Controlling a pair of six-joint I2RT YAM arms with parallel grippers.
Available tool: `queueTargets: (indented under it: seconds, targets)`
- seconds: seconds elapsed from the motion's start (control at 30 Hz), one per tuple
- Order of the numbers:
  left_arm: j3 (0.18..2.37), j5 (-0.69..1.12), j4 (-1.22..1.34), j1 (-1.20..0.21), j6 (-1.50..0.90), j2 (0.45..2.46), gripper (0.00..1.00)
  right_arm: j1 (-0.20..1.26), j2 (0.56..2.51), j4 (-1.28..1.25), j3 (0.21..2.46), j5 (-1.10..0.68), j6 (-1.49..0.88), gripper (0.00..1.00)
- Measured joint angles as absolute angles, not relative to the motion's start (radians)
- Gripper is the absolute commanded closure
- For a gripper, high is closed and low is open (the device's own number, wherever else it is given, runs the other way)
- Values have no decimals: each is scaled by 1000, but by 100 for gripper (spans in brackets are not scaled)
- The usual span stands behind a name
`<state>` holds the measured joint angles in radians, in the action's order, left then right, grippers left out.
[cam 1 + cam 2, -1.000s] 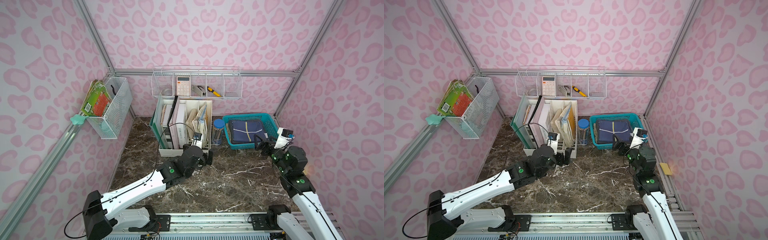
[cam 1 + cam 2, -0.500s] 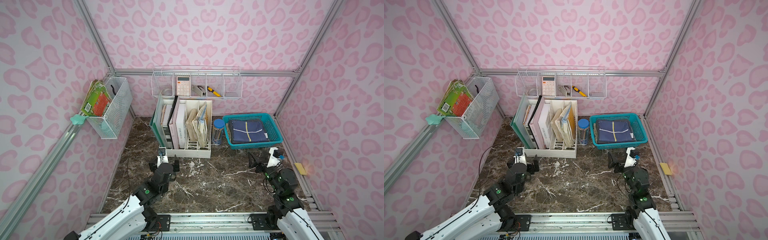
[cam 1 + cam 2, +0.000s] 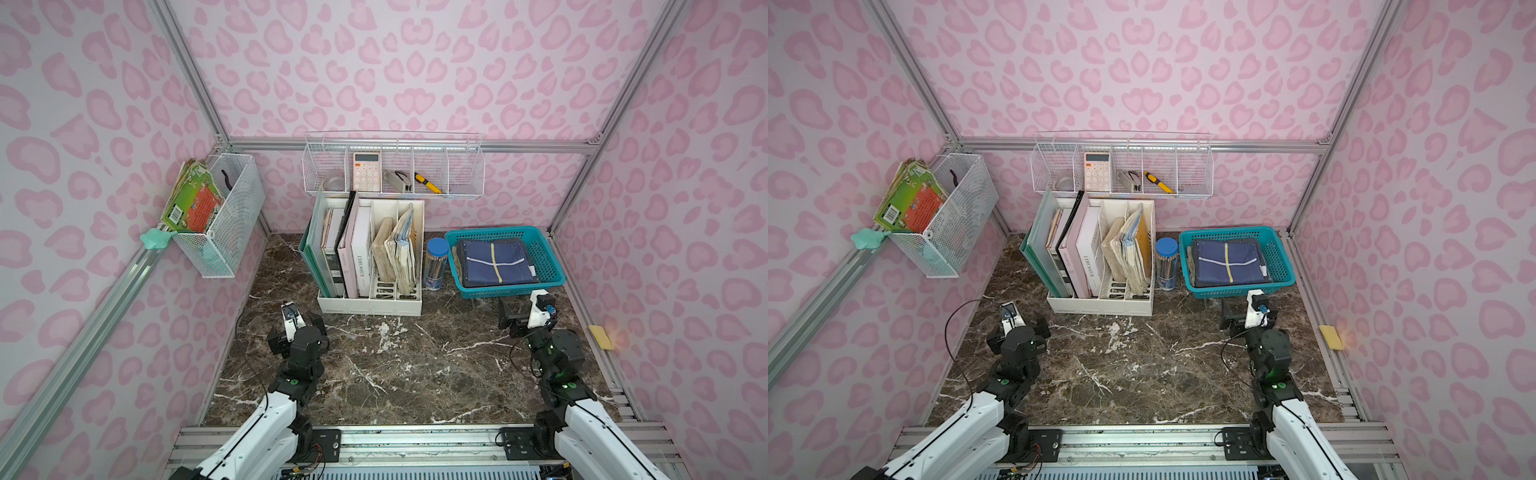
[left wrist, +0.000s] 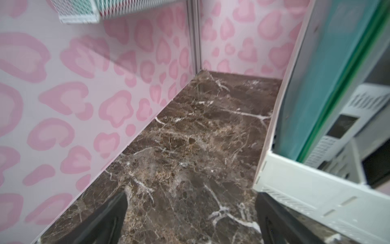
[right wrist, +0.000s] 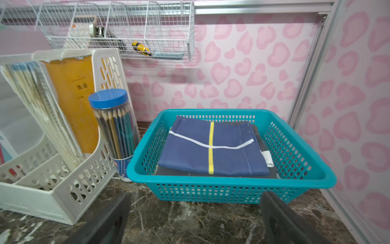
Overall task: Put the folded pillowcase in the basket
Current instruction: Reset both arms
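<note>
The teal basket stands at the back right of the marble floor. A folded navy pillowcase with a yellow and a white stripe lies flat inside it, on top of darker folded cloth. In the right wrist view the basket and pillowcase lie just ahead of my right gripper, which is open and empty. That gripper hovers in front of the basket's near wall. My left gripper is open and empty over bare floor at the left.
A white file organiser full of books stands at back centre, with a pencil jar between it and the basket. White wire baskets hang on the back wall and left wall. A yellow sponge lies on the right rail.
Both arms have moved lower. The left gripper left the organiser's front for the left side; the right gripper came down in front of the basket. The pillowcase stayed in the basket.
</note>
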<state>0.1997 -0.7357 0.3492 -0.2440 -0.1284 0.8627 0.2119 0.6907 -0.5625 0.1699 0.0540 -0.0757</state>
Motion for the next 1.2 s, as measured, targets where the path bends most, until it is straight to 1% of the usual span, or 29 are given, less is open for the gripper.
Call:
queueTargets:
  seconds: [0.1, 0.3, 0.47, 0.7, 0.9, 1.2]
  targets:
    - [220, -653, 402, -188, -123, 977, 0, 212, 768, -631, 168, 91, -39, 1]
    - [236, -510, 556, -113, -74, 1126, 1, 201, 931, -788, 143, 162, 5, 1]
    - [242, -448, 682, -75, -45, 1214, 0, 178, 1042, -917, 117, 184, 31, 1]
    - [251, -368, 765, -51, -20, 1249, 1, 89, 1189, -1111, 82, 134, 39, 1]
    - [261, -297, 812, -40, -19, 1294, 1, 65, 1313, -1260, 75, 76, 33, 1]
    - [296, -234, 915, 12, -22, 1505, 1, 0, 1493, -1449, 76, 2, 4, 1]
